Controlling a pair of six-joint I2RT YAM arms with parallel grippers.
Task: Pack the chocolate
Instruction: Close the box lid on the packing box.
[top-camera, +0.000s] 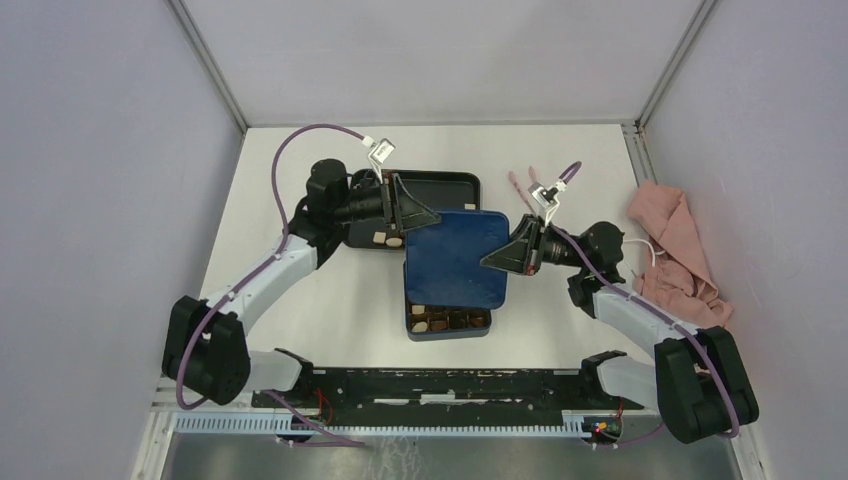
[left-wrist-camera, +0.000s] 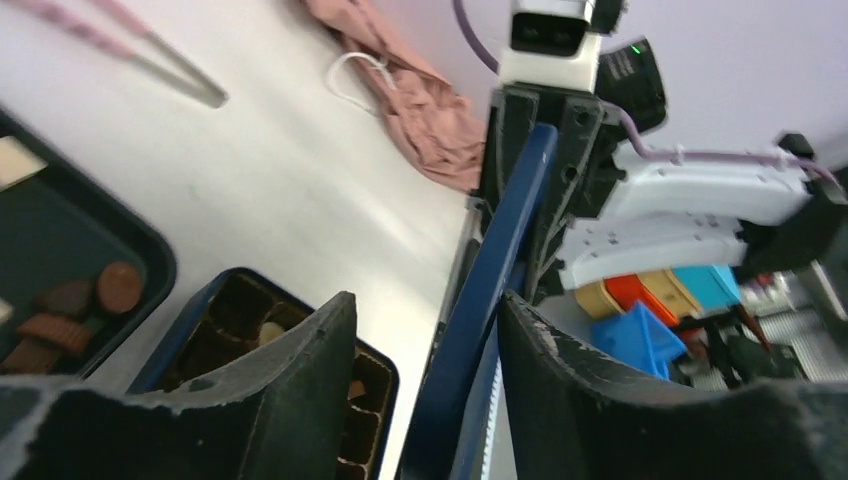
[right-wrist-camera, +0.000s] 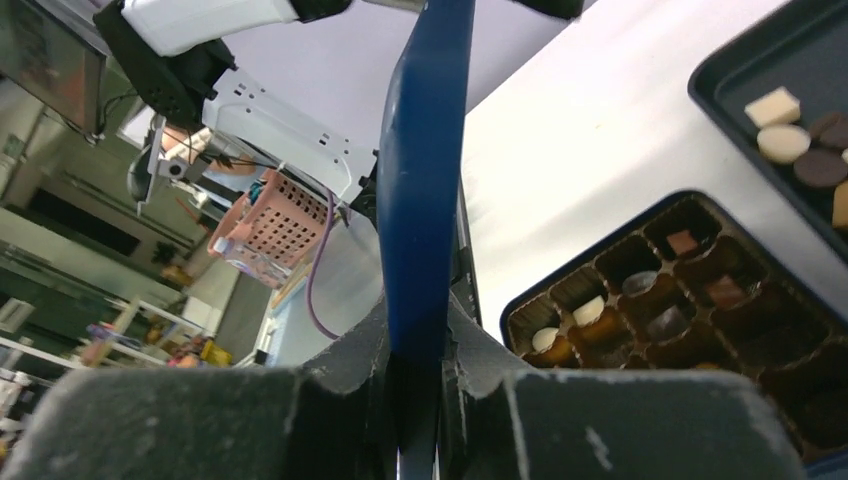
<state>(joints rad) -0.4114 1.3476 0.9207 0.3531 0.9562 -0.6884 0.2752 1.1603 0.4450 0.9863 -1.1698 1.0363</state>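
Right tool (right-wrist-camera: 417, 345) is clamped on one edge of the flat dark-blue rectangular lid (top-camera: 455, 258). Left tool (left-wrist-camera: 428, 330) stands part open, fingers straddling the opposite edge. Small brown and cream chocolate pieces (right-wrist-camera: 590, 312) sit in the compartmented dark box (top-camera: 450, 336), with others on the black tray (right-wrist-camera: 800, 50).

Bright, even light from above. The white table (top-camera: 350, 320) carries only faint shadows and a soft sheen in the left wrist view. Both wrist views are wide-angle: near jaws blur, the lid (right-wrist-camera: 420, 200) bends, backgrounds fall out of focus.
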